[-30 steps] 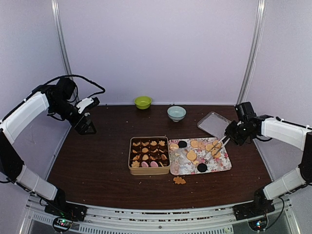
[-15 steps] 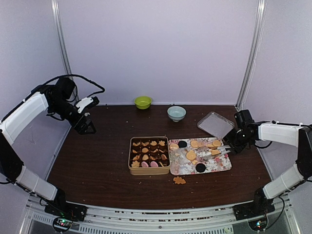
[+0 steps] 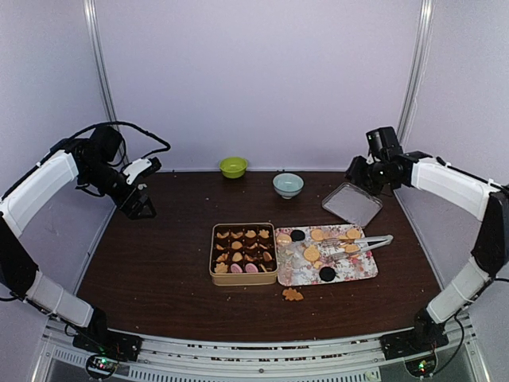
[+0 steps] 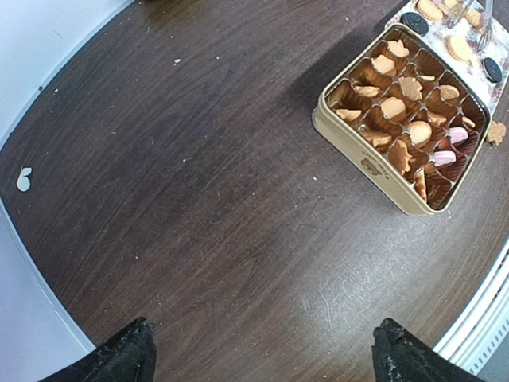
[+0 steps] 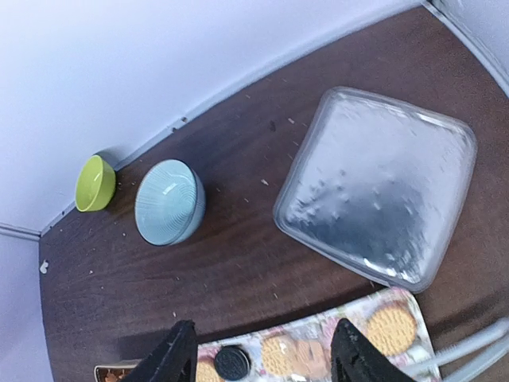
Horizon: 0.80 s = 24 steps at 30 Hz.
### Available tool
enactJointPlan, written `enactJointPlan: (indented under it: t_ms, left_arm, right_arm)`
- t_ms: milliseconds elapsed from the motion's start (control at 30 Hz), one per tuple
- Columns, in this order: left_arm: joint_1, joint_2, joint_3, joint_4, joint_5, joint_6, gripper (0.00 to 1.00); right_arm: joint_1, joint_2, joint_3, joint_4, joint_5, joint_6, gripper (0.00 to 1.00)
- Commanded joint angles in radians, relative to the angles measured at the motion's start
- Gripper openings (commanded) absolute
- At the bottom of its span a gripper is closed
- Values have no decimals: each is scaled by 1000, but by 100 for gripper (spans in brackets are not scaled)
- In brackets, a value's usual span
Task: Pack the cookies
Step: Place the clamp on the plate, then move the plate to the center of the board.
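The cookies lie in three places. Several tan, pink and shaped ones sit in the paper cups of the tan tin (image 3: 243, 253), also in the left wrist view (image 4: 406, 119). Several round tan and dark ones lie on the floral tray (image 3: 362, 271), partly in the right wrist view (image 5: 318, 350). One tan cookie (image 3: 293, 294) lies on the table in front of the tray. Metal tongs (image 3: 362, 241) lie on the tray. My left gripper (image 3: 143, 208) (image 4: 262, 362) is open and empty over the far left of the table. My right gripper (image 3: 355, 172) (image 5: 262, 358) is open and empty, raised near the lid.
A silver tin lid (image 3: 352, 203) (image 5: 382, 187) lies at the back right. A pale blue bowl (image 3: 288, 185) (image 5: 169, 201) and a green bowl (image 3: 233, 166) (image 5: 95, 183) stand by the back wall. Crumbs dot the dark wooden table.
My right gripper laid the tongs on the tray and let go of them, then rose and moved back toward the lid. The left arm has not moved.
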Motion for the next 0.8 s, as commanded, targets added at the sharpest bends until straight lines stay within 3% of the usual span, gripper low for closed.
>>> enactJointPlan:
  t_ms: [0, 167, 567, 667, 767]
  left_arm:
    - [13, -19, 4, 38, -18, -8, 98]
    - [17, -25, 1, 32, -22, -4, 98]
    - [18, -28, -3, 32, -11, 0, 98]
    - [19, -30, -2, 31, -10, -2, 98]
    - [18, -38, -8, 32, -2, -1, 98]
  right_arm:
    - [37, 243, 232, -143, 58, -218, 53]
    - [41, 456, 487, -245, 78, -253, 50]
    - [44, 765, 838, -383, 229, -169, 48]
    - [45, 800, 874, -419, 230, -147, 47]
    - [51, 754, 779, -394, 231, -168, 47]
